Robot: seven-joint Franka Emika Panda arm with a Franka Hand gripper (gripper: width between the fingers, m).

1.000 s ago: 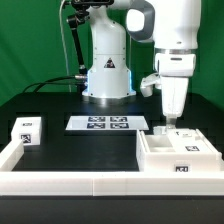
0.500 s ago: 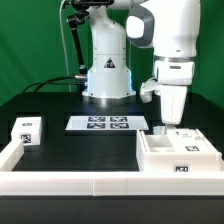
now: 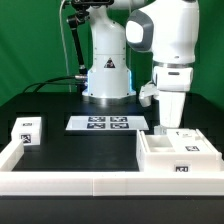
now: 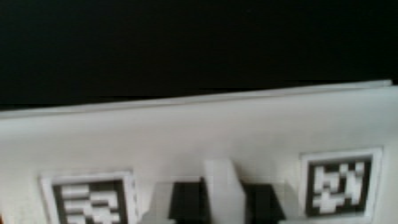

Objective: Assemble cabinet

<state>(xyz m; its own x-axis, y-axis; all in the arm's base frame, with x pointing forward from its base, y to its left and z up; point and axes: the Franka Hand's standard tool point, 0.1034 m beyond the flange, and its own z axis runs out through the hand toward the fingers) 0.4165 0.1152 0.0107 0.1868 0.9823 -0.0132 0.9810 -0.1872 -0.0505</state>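
The cabinet, a large white box with tags, sits at the front on the exterior view's right. My gripper hangs straight down behind it. In the wrist view the two black fingers stand close together with a small white piece filling the gap between them. Two tags lie on either side of that piece. The jaws are closing on that piece. A small white tagged block stands on the exterior view's left.
The marker board lies flat in the middle, in front of the robot base. Low white border rails run along the front and left. A green wall stands behind.
The hand has shifted slightly down behind the cabinet. The cabinet and the small block have not moved.
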